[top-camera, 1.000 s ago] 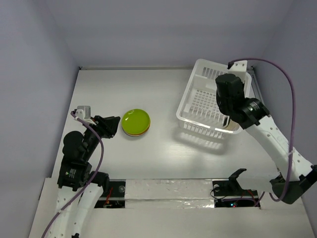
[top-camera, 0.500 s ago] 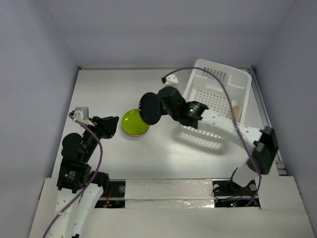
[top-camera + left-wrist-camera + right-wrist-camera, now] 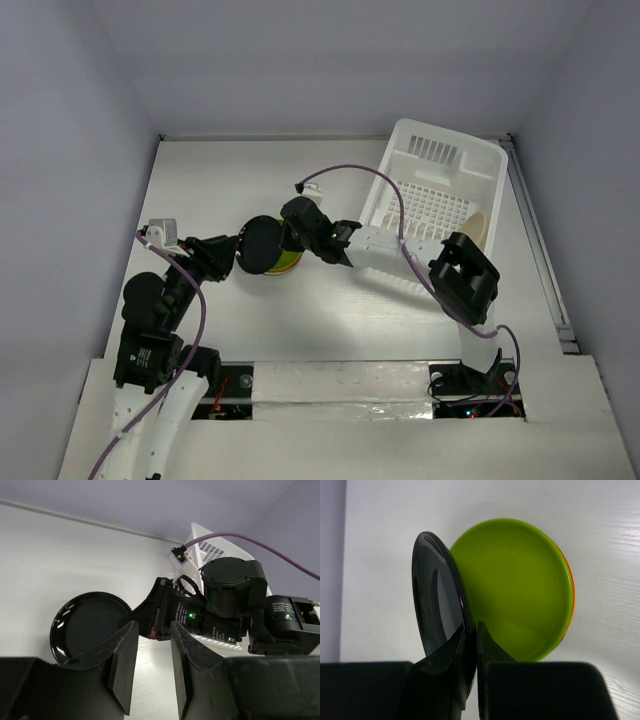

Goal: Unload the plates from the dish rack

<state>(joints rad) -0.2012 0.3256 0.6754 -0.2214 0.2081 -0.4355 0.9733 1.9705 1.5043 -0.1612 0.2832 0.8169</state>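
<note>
My right gripper (image 3: 283,241) is shut on the rim of a dark teal/black plate (image 3: 260,245) and holds it tilted over the stack on the table. In the right wrist view the dark plate (image 3: 437,612) stands on edge beside the lime green plate (image 3: 515,585), which lies on a red-orange plate (image 3: 570,587). The green plate (image 3: 290,258) peeks out under the dark one in the top view. The white dish rack (image 3: 430,205) stands at the right with one cream plate (image 3: 478,230) upright inside. My left gripper (image 3: 222,255) is open and empty, just left of the stack; its view shows the dark plate (image 3: 90,625).
The right arm (image 3: 400,245) stretches across the table's middle from the rack side, its purple cable (image 3: 350,172) looping above it. Grey walls close in the table at left, back and right.
The right arm carried the dark plate from the rack leftward and lowered it over the green plate. The left arm has barely moved.
</note>
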